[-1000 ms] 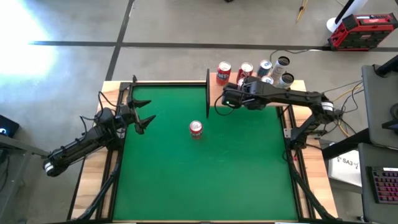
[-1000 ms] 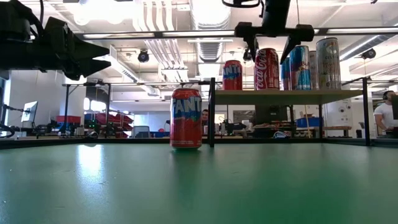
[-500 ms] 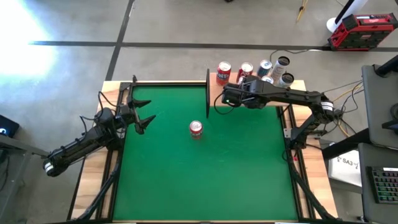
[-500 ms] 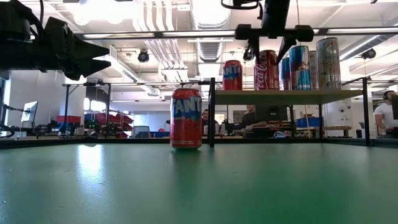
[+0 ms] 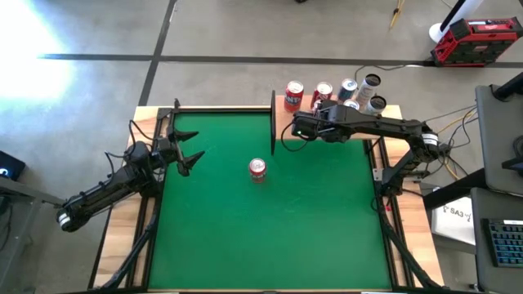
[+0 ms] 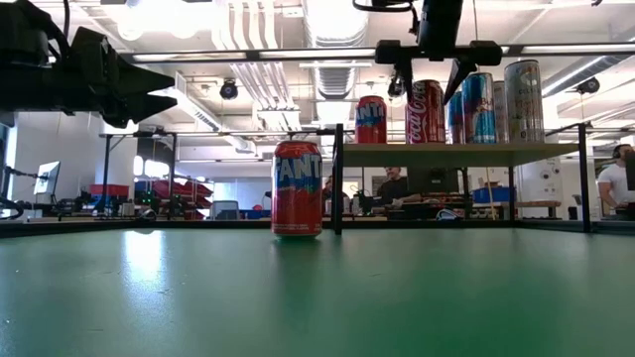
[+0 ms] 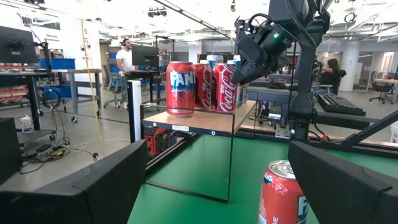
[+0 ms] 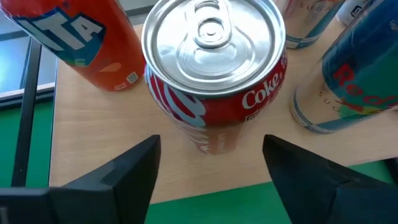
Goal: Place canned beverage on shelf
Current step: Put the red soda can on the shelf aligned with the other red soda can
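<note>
Several cans stand upright on the shelf [image 6: 446, 152] at the table's far right, among them an orange Fanta [image 8: 81, 43], a red Coke can [image 8: 214, 74] and blue-and-silver cans [image 6: 478, 107]. My right gripper [image 6: 429, 81] hangs over the shelf, open. Its fingers stand on either side of the Coke can's top with bare wood showing between them and the can. Another Fanta can [image 5: 257, 169] stands on its base on the green felt mid-table. My left gripper [image 5: 194, 157] waits open at the table's left side.
A black post [image 6: 337, 178] at the shelf's left corner stands just right of the table's Fanta can in the low view. The shelf's cans stand close together around the Coke can. Green felt [image 5: 270, 237] lies bare toward the near edge. People sit in the room beyond.
My right gripper has kept its place over the Coke can. Its fingers drew closer together, then parted a little, so the gap is narrower than a second ago. The cans have not moved.
</note>
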You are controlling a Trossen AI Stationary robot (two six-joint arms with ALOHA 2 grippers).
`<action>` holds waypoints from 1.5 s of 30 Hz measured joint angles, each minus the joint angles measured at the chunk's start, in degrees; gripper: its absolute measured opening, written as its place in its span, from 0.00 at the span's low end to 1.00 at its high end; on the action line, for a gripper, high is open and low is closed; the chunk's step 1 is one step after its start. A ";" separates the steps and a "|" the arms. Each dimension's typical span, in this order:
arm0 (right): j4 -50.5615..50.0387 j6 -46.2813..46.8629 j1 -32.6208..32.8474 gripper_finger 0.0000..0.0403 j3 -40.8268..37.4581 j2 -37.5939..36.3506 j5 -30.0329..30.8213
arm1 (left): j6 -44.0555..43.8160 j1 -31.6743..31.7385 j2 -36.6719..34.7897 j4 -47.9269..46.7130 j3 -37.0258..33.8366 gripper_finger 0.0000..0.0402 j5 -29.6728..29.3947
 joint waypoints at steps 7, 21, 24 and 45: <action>0.09 2.09 -0.02 0.84 -0.01 -0.04 1.93 | 0.02 0.00 0.00 0.00 0.00 0.93 0.00; 0.06 3.85 -0.15 0.94 -0.02 0.52 6.43 | 0.02 0.00 0.00 0.00 0.00 0.93 0.00; -0.06 5.46 -0.15 0.94 -0.02 1.99 8.67 | 0.02 0.02 0.00 0.00 0.00 0.93 0.00; -2.73 13.65 -0.22 0.85 -0.04 5.60 13.54 | 0.02 0.01 0.00 0.00 0.00 0.93 0.00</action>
